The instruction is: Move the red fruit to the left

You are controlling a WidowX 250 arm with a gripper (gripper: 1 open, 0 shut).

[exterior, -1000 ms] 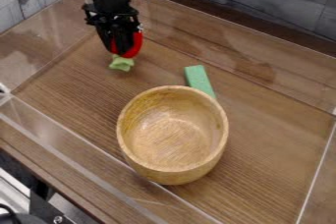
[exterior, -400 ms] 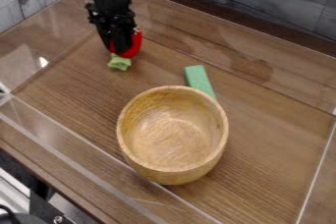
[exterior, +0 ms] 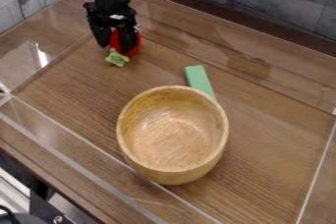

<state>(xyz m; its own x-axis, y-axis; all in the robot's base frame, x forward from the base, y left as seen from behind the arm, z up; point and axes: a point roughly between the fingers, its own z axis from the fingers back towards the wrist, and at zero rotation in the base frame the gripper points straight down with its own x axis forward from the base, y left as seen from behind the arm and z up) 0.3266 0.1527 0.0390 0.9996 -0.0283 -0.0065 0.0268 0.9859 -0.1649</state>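
Observation:
The red fruit is a small red toy with a green leafy end pointing toward the camera. It rests on the wooden table at the far left. My black gripper points straight down over it. Its jaws are spread open, one on each side of the fruit, and I see no grip on it. The gripper body hides the fruit's top.
A large wooden bowl stands in the middle foreground. A flat green rectangular block lies just beyond the bowl's rim. Clear plastic walls ring the table.
The jaws have spread apart from the red fruit, which they were shut on before. The fruit now sits slightly further left and back.

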